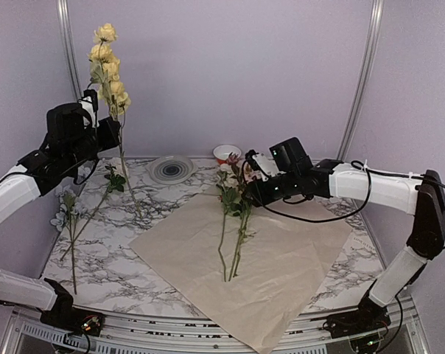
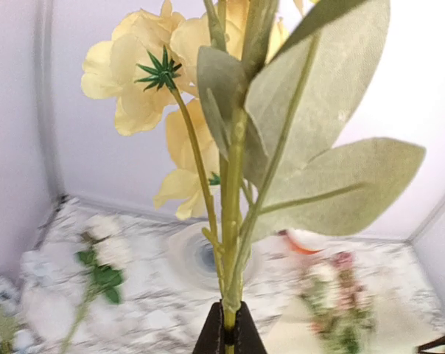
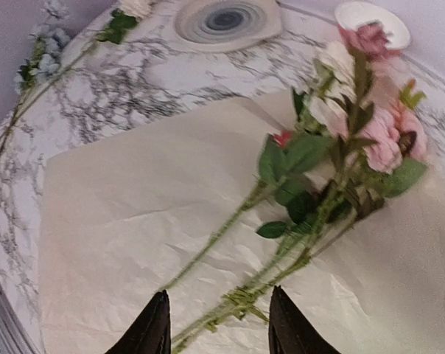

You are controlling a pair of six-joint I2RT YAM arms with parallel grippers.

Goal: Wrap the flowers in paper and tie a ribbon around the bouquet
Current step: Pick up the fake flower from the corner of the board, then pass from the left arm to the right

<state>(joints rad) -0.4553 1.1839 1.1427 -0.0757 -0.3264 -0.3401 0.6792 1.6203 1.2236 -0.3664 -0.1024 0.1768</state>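
While the left gripper [image 2: 228, 332] is clamped on one yellow stem [image 1: 108, 66] high left of the paper [image 1: 281, 258], two pink stems [image 1: 233, 221] lie on that single sheet under the right gripper [image 3: 219, 293], fingers apart. Two more stems [image 1: 71, 221] lie left of it; its near corner overhangs the table [image 1: 171, 206].

The paper [image 1: 281, 265] is a plain matte peach-beige without print. It lies on a desk [image 1: 134, 273] patterned as white marble with grey-black veining. The yellow flower stem [image 1: 108, 66] carries pale yellow blooms, dark green star-shaped calyxes and grey-green leaves (its stalk is a lighter yellow-green), while the flowers [image 1: 233, 181] on the paper show pink and cream-white blooms over deep green leaves. The disc [image 1: 171, 169] bears concentric grey and white rings, and the walls [image 1: 244, 66] are plain lilac.
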